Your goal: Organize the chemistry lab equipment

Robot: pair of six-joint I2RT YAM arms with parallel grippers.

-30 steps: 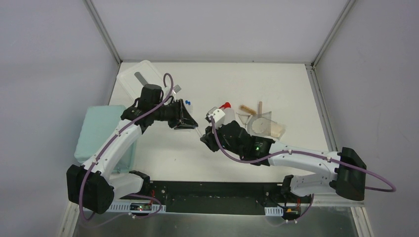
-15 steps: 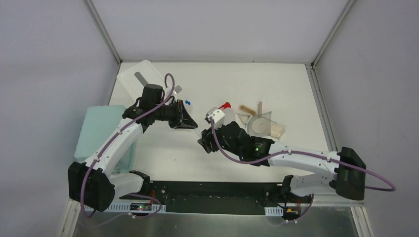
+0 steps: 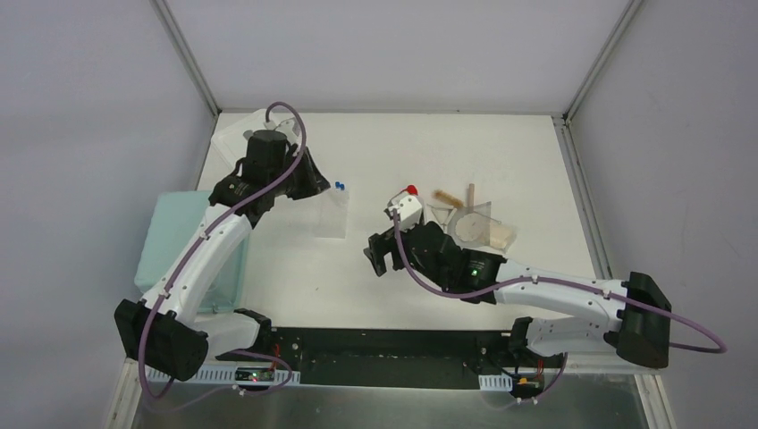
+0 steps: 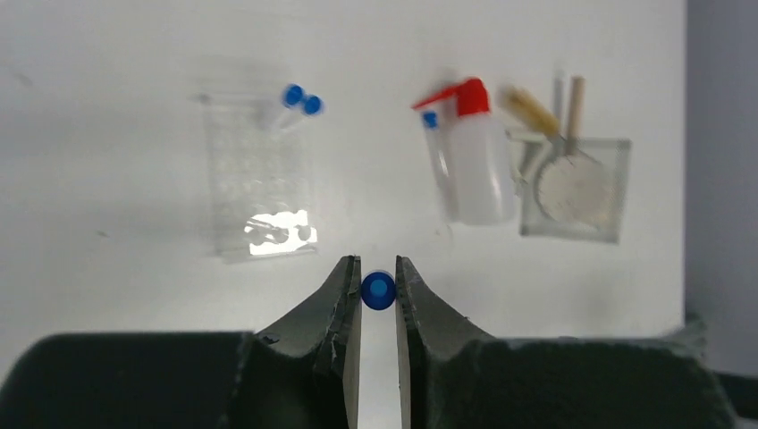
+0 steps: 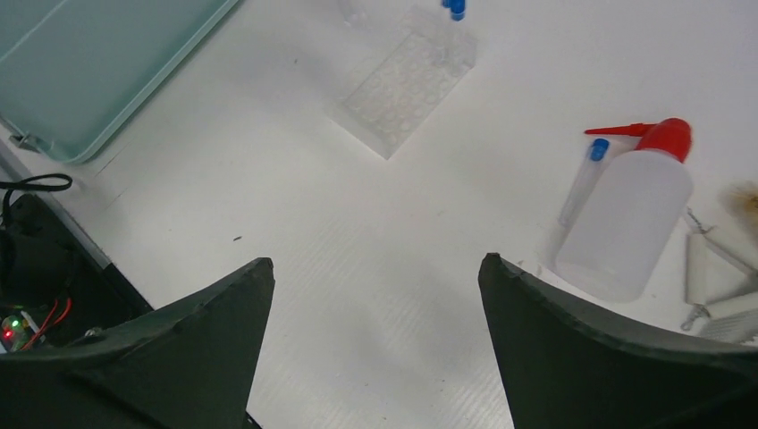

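Not far along: two blue-capped tubes (image 4: pixel 299 98) sit in the rack (image 4: pixel 259 192), our left gripper (image 4: pixel 377 264) pinches a third tube (image 4: pixel 378 290) aloft near it, and a fourth tube (image 4: pixel 438 161) lies by the squeeze bottle (image 4: pixel 478 170). Our right gripper (image 5: pixel 375 268) is spread wide, empty.

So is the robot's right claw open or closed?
Open. The right gripper has its two fingers standing wide apart, with only bare table between them.

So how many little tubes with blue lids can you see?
4. Two tubes stand at the clear rack's far end, one lies beside the squeeze bottle, and one is pinched in the left gripper. Others may be hidden.
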